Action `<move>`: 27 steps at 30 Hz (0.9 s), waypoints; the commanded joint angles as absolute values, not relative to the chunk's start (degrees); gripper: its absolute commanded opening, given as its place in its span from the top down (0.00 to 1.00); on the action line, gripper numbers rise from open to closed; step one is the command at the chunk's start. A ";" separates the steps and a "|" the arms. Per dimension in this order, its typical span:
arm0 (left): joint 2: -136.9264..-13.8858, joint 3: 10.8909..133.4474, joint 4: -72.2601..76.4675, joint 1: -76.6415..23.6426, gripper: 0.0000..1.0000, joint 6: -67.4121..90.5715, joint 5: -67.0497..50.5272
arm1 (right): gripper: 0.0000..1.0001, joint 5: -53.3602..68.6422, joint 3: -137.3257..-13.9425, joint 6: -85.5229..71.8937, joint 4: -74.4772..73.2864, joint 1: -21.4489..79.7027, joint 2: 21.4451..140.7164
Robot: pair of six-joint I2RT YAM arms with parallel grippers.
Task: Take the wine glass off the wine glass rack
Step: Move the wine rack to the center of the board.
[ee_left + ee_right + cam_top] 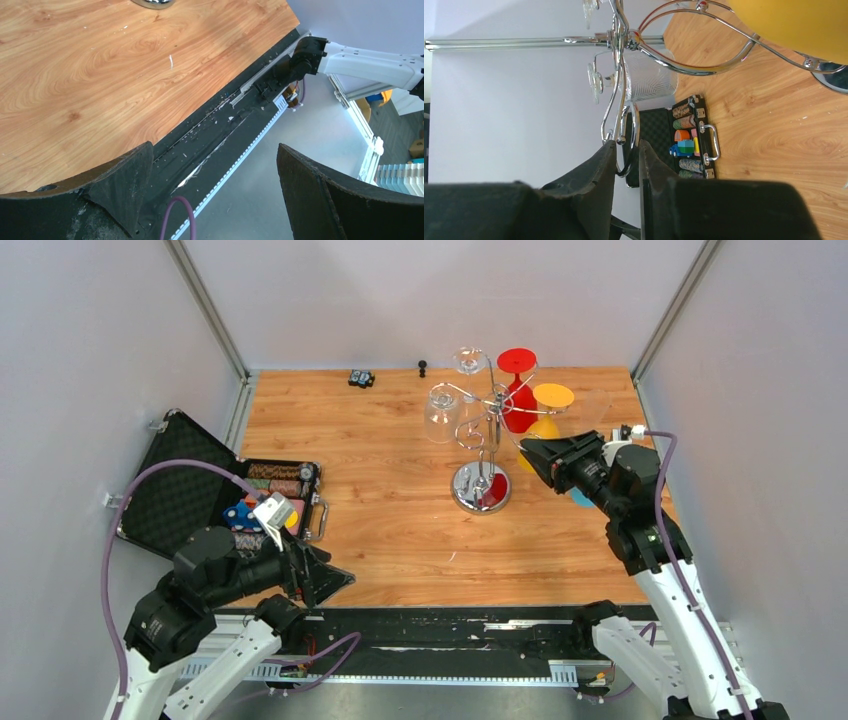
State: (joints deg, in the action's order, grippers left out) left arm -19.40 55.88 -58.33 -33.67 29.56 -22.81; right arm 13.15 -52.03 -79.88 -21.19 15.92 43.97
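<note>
The wine glass rack (481, 486) stands far-middle on the tabletop. The yellow wine glass (553, 396) hangs inverted beside my right hand (524, 450), which is pinched narrow, and I cannot tell if it grips. My left hand (338, 581) gapes wide. The glass looks light, slick and brittle, so I'd take the stem.

The wine glass rack (481, 487) stood on the table (380, 540), right of centre and toward the back. Wine glasses (440, 412) hung from its arms on the left, behind and on the right. An open case (200, 495) lay at the table's left edge. Two small objects (361, 378) sat by the back edge. The right gripper (527, 452) was just right of the rack; the left gripper (340, 581) was at the near edge, well apart.
</note>
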 commanded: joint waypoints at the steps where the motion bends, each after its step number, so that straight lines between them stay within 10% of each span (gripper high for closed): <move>1: -21.12 55.65 -55.02 -33.60 0.00 29.18 -23.14 | 0.76 14.02 -51.94 -77.67 -23.08 15.91 42.81; 27: -38.70 63.44 -43.45 -33.62 0.00 31.51 -18.34 | 0.52 14.78 -60.68 -52.70 -33.70 15.94 42.68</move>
